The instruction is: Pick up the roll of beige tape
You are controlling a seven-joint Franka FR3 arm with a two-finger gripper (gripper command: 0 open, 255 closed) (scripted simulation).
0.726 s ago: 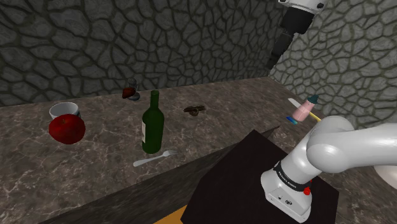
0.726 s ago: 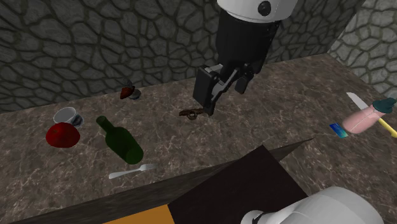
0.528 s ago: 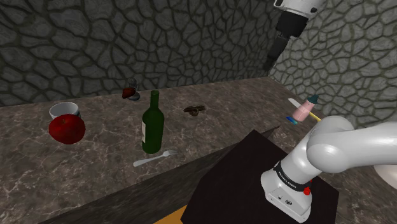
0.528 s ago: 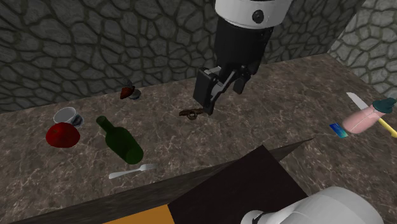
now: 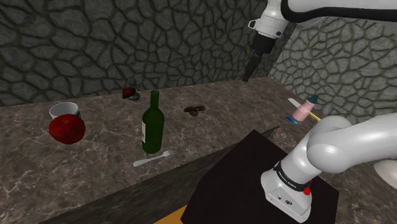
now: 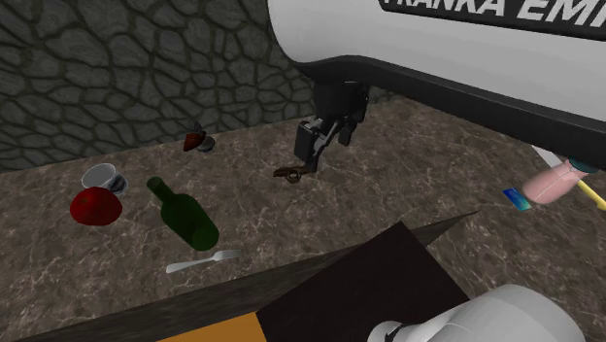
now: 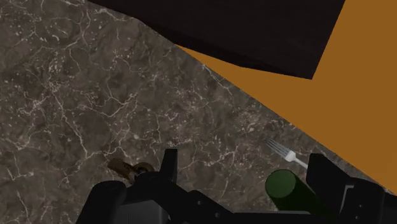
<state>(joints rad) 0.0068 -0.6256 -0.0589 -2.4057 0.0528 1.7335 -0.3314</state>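
Brownish tape roll (image 5: pixel 194 109) on counter (image 5: pixel 95 159), hand (image 7: pixel 243 162) spread aloft, shoulder view adds red apple (image 5: pixel 67 129) beyond wrist view

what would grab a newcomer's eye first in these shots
The white arm sweeping across the shoulder view's top, its black tool hanging open above the dark marbled counter. Next the green bottle standing mid-counter with a fork at its foot, and the red apple before a white cup at that view's left. The small brown tape lies right of the bottle there.
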